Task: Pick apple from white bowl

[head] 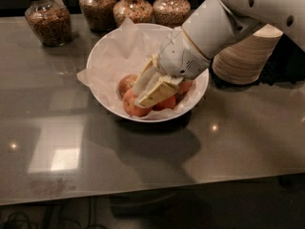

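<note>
- White robot gripper (148, 93) sits low inside the wide white paper-lined bowl (112, 56); open/closed: partly closed.
- Round, glossy reddish-orange apple (132, 107) lies just under the gripper.
- Risk: neighbour apples (167, 103) crowd it, so it may roll away.

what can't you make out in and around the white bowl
- Camera view: the two-finger gripper, down in the wide white paper-lined bowl, covers the middle of the reddish apples; their count and any contact are hidden.
- Glass jars of grains: tops cut off by the upper edge.
- Stacked beige paper bowls: partly behind the white arm.
</note>
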You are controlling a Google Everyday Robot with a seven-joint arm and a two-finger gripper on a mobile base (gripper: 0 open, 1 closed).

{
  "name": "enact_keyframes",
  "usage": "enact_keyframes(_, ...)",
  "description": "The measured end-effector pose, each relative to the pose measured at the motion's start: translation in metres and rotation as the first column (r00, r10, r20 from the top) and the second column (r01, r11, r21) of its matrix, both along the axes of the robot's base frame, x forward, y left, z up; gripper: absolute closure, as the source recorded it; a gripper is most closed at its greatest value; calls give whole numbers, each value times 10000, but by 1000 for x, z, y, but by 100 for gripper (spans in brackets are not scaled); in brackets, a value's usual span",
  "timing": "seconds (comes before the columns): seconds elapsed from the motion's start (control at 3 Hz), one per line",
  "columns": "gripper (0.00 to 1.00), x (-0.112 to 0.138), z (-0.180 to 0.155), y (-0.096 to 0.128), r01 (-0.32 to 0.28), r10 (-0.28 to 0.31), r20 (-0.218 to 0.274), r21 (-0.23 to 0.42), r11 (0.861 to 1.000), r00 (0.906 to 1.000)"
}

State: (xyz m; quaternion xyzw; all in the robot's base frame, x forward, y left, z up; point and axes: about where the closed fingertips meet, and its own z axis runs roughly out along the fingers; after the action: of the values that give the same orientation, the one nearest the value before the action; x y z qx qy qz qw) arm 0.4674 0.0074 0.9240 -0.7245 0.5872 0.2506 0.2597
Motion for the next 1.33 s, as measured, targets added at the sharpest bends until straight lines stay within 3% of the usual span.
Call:
enact_keyframes(0.33,78,0,0,0,0,0,1,0,10000,10000)
enact_keyframes(1.33,11,0,0,0,1,-1,6,0,10000,10000)
